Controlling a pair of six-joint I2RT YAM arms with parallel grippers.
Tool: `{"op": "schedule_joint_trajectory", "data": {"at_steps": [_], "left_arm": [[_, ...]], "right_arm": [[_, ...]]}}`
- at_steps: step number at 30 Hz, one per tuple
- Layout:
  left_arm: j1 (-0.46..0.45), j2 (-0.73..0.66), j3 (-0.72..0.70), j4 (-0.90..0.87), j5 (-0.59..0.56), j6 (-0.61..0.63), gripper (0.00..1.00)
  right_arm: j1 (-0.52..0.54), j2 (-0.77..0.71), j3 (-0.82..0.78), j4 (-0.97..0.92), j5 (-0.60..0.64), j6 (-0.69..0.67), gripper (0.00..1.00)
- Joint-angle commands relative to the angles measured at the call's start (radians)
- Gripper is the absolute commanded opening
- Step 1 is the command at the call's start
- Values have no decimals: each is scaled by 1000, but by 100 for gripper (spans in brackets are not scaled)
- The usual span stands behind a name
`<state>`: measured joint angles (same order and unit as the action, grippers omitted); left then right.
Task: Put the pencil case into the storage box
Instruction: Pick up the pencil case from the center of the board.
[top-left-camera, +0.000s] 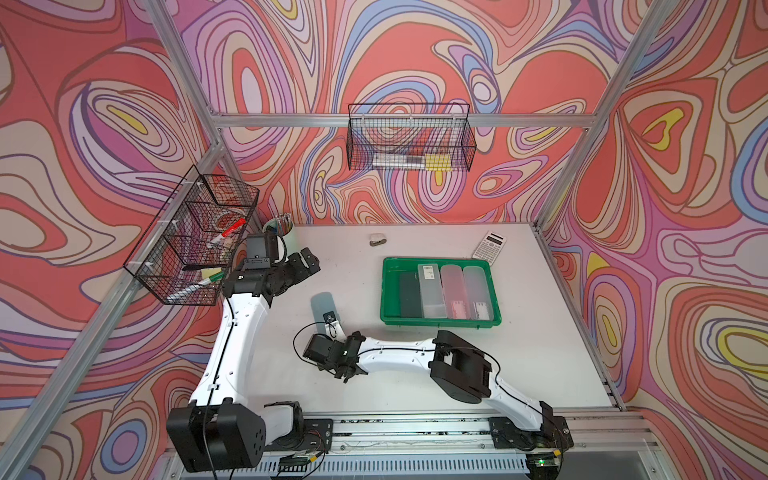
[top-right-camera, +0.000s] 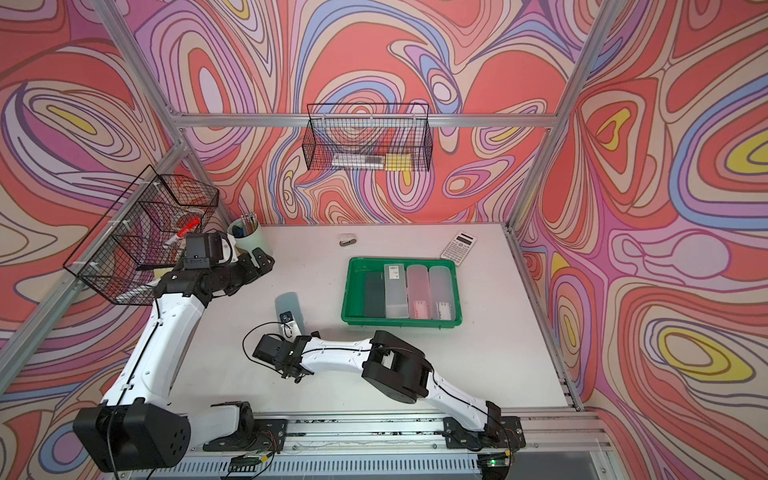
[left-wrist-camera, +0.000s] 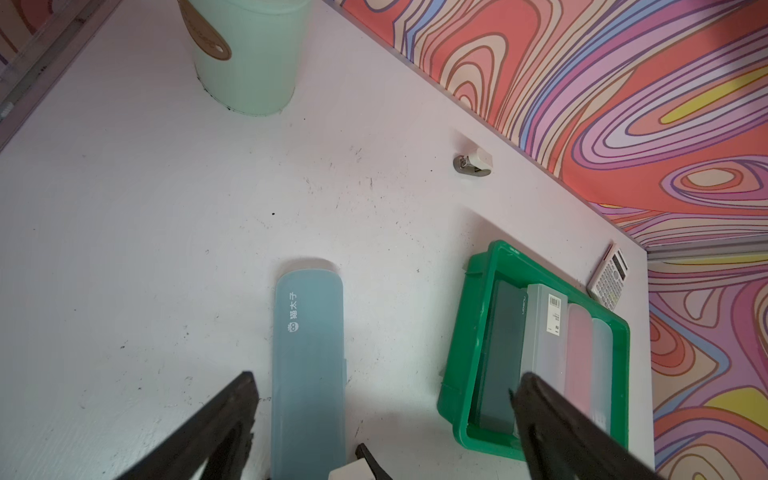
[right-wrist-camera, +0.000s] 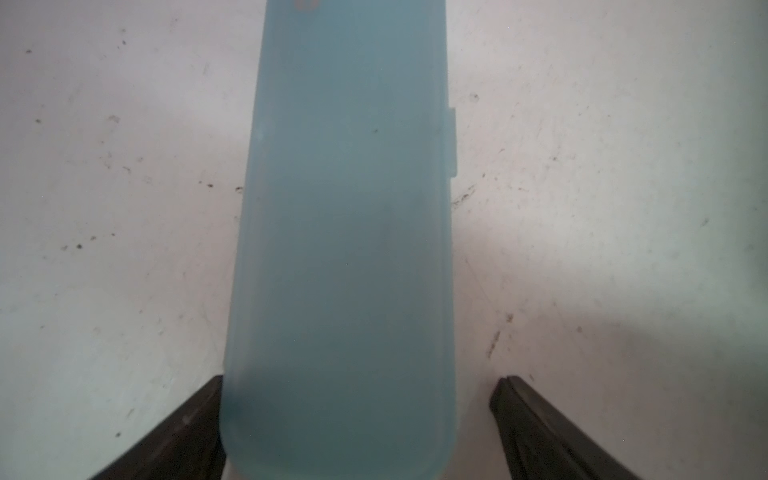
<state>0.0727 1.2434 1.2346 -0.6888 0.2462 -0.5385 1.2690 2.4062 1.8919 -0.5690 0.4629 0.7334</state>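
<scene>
Room in the storage box (left-wrist-camera: 463, 349) was your first worry. Four cases already lay side by side in it, a dark case (left-wrist-camera: 500, 353), a grey case (left-wrist-camera: 540, 345), a pink one and a pale one, and I could see no free lane between them. A fifth would probably have to go on top, where it could slide off or rest tilted on the rim.

The blue pencil case (top-left-camera: 322, 302) lay flat on the table, well apart from the box. Your right gripper (right-wrist-camera: 360, 382) stood wide open across its near end, grasping nothing. One finger was almost at the case wall and the other was clearly apart. If you closed from so uneven a position, the case could be pushed sideways or turn. A hold at the very end could also let the long body droop. Your left gripper (left-wrist-camera: 386, 376) hung released and empty, near the green cup (left-wrist-camera: 245, 58).

On the pencil case you could read white characters, 猫太子, beside a small round logo. The grey case carried a barcode sticker (left-wrist-camera: 556, 307). Its print, and a small word on the dark case, were too small to read.
</scene>
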Motion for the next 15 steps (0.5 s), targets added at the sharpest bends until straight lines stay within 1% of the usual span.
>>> {"op": "schedule_joint_trajectory", "data": {"at_steps": [1,5,9,12,15], "left_arm": [[7,-24,-4,0,19,5,99],[7,-25,-6,-1,19,0,99],[7,-30,-10,0,20,-5,99],[6,-36,-13,0,23,-5,99],[7,-42,-14,-2,16,-6,99]], "right_arm": [[-11,49,-26,16,-120,-74,98],[-11,98,35,-14,-116,-83,98],[-11,147,98,-74,-80,-63,94],[-12,158,99,-92,-54,-49,90],[-10,139,70,-85,-30,-35,85]]}}
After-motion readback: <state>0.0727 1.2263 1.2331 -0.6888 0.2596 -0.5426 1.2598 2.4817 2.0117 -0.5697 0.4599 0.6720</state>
